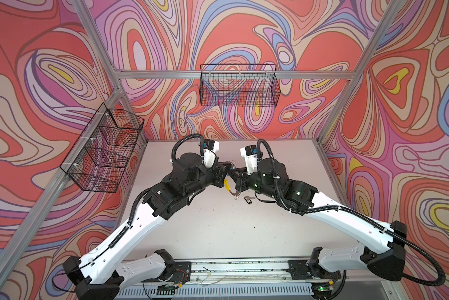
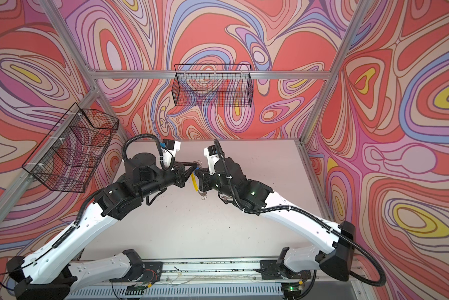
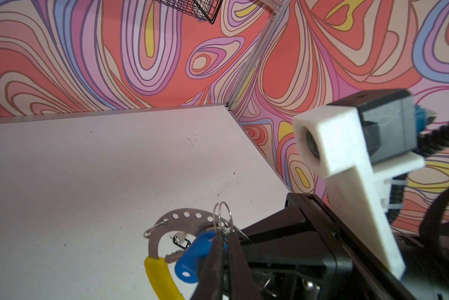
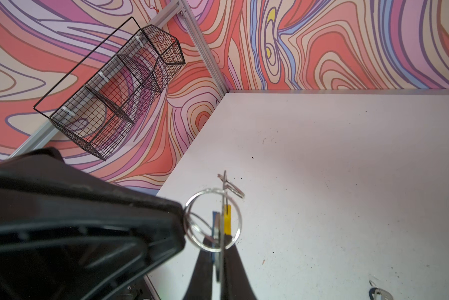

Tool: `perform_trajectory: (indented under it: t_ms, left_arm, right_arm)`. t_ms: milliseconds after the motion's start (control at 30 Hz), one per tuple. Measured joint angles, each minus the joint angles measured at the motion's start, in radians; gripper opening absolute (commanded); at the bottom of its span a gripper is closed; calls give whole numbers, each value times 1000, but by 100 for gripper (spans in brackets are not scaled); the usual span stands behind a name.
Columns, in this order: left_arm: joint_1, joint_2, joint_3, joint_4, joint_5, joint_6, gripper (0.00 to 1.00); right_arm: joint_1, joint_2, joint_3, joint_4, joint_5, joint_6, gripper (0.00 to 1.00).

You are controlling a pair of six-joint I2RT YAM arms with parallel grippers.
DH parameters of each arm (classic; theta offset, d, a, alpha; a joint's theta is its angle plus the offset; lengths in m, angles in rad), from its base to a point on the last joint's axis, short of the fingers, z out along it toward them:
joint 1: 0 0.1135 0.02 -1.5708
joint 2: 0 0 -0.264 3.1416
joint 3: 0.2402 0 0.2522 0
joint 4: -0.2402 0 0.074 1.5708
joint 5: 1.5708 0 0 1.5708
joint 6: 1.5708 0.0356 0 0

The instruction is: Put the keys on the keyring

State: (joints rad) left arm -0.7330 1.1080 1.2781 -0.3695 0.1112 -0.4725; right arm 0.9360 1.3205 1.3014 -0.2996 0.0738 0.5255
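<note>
The right pincer [image 4: 219, 249] is clamped on the keyring [image 3: 184, 218], held upright above the bench's [image 1: 205, 228] middle. The left pincer [image 3: 224, 233] is closed on the blue-tagged key's [image 3: 192, 259] split ring at the keyring's rim. The black-tagged key [image 1: 248, 200] lies on the bench nearby, well back from the front edge.

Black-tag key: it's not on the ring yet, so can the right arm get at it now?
Probably not: the black-tag key lies close by, but the right gripper is shut on the keyring.

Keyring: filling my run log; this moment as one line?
right gripper: shut on grey perforated metal keyring | left gripper: shut on wire loop | black-tagged silver key: on table
</note>
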Motion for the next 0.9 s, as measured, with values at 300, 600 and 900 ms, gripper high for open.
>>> perform_trajectory:
  t_ms: [300,600,900]
  left_arm:
    - [1,8,0,7,19,-13,22]
    - [26,8,0,30,54,-53,27]
    - [41,29,2,34,76,-74,25]
  right_arm:
    - [0,0,-12,12,3,0,0]
    - [1,0,-26,23,5,-5,0]
    - [1,0,-37,23,7,-13,0]
